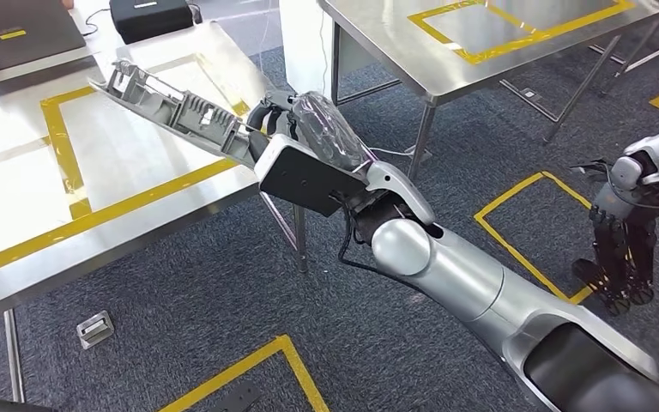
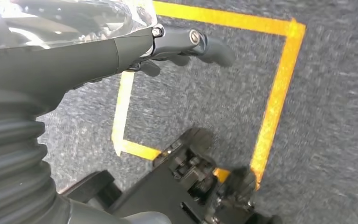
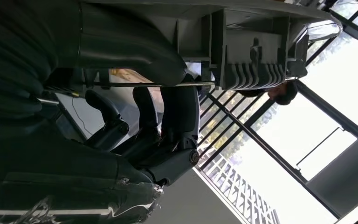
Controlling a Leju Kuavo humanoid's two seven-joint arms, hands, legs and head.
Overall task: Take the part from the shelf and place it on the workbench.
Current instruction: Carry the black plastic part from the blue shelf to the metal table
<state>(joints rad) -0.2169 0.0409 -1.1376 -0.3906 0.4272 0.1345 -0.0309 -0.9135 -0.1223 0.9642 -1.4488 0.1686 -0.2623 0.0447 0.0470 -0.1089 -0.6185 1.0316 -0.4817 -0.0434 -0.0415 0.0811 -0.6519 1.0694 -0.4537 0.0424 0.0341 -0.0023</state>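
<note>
The right arm (image 1: 480, 283) comes in closest, a silver forearm running up from the lower edge to the right hand (image 1: 309, 137), which wears a clear plastic wrap and grips the part (image 1: 176, 107). The steel bench (image 1: 120, 172) is the largest thing beyond the fingers, its top marked with a yellow tape rectangle, and its near edge passes just under them. The part is a long grey moulded plastic piece with ribs and clips. It runs out from the fingers at a slant over the bench top, its far end higher than the held end, and whether it touches the steel cannot be told. In the right wrist view the dark thumb lies against the ribbed underside of the part (image 3: 251, 51), with the fingers curled up behind it, so the piece is clamped between them. A second steel bench (image 1: 412, 43), also taped in yellow, stands well behind the fingers. The grey carpet floor (image 1: 223, 283) carries yellow tape squares. The left hand (image 1: 622, 249) hangs well apart from the part, over one of those squares, its dark fingers pointing down, loosely apart and holding nothing. In the left wrist view its fingers jut out over the carpet. A black box (image 1: 150, 17) sits at the bench's far end, beyond the tip of the part. A small metal plate (image 1: 95, 329) lies on the floor below the bench edge.
</note>
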